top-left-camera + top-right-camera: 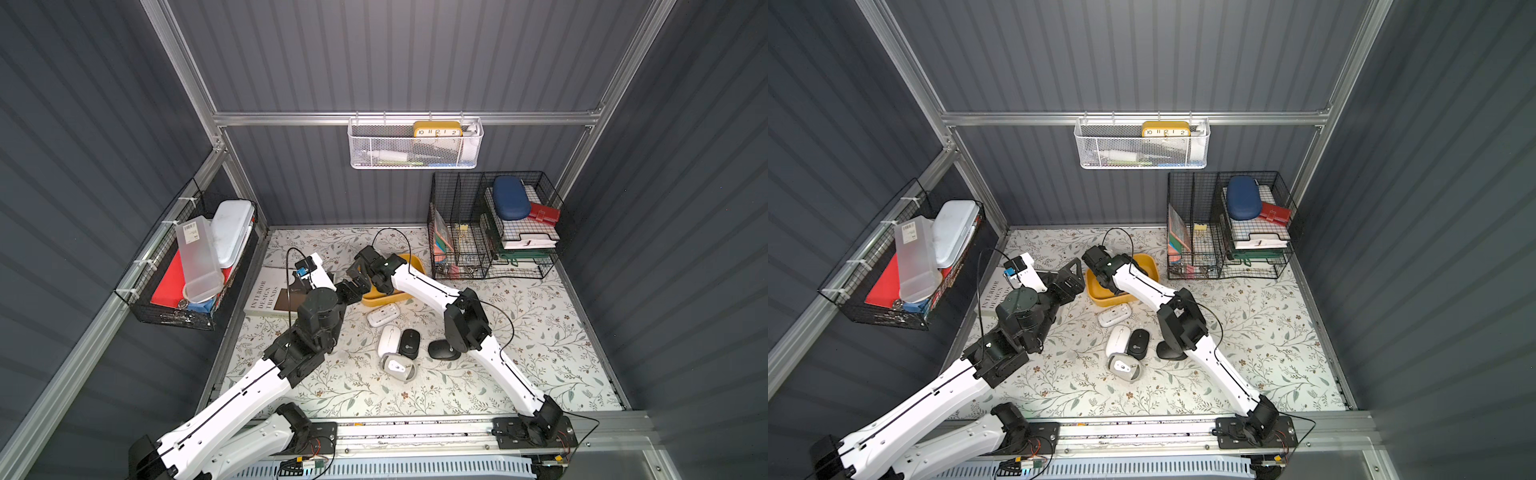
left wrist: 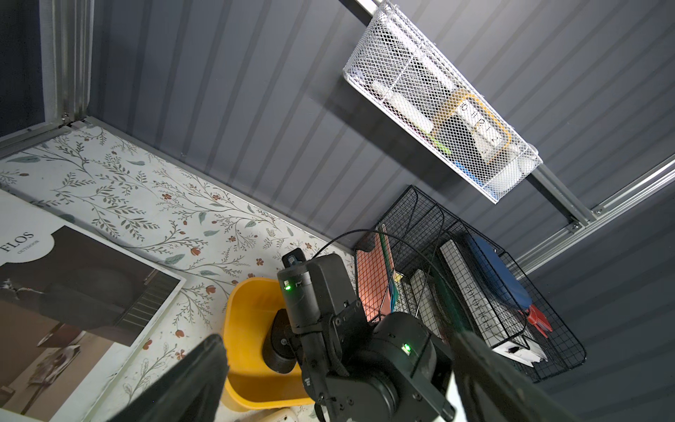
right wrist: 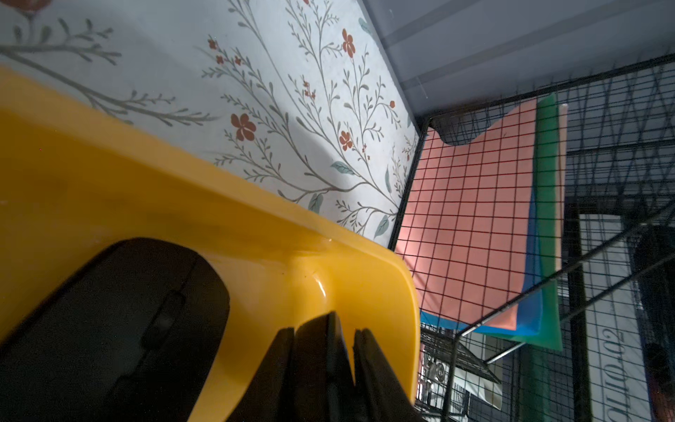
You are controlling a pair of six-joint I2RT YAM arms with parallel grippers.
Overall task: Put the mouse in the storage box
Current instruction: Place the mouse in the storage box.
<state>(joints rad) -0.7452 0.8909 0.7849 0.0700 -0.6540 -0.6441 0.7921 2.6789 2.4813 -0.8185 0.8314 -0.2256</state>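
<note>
The mustard-yellow storage box [image 1: 384, 299] [image 1: 1100, 296] stands at the back middle of the floral table. A black mouse [image 2: 279, 343] [image 3: 128, 321] lies inside it. My right gripper [image 3: 347, 325] is down in the box beside that mouse, shut on something between its fingers. My left gripper [image 2: 339, 365] [image 1: 1077, 276] hangs open just left of the box, holding nothing. In front of the box lie a white mouse [image 1: 383, 313] on its back, another white mouse [image 1: 388, 340], two black mice [image 1: 409, 343] [image 1: 444, 349] and a grey-and-white mouse [image 1: 399, 368].
A large book [image 1: 270, 297] lies left of the box under the left arm. A black wire-grid organiser [image 1: 490, 232] stands right of the box. A white mesh basket [image 1: 415, 145] hangs on the back wall, and a black wire basket [image 1: 195, 266] on the left wall.
</note>
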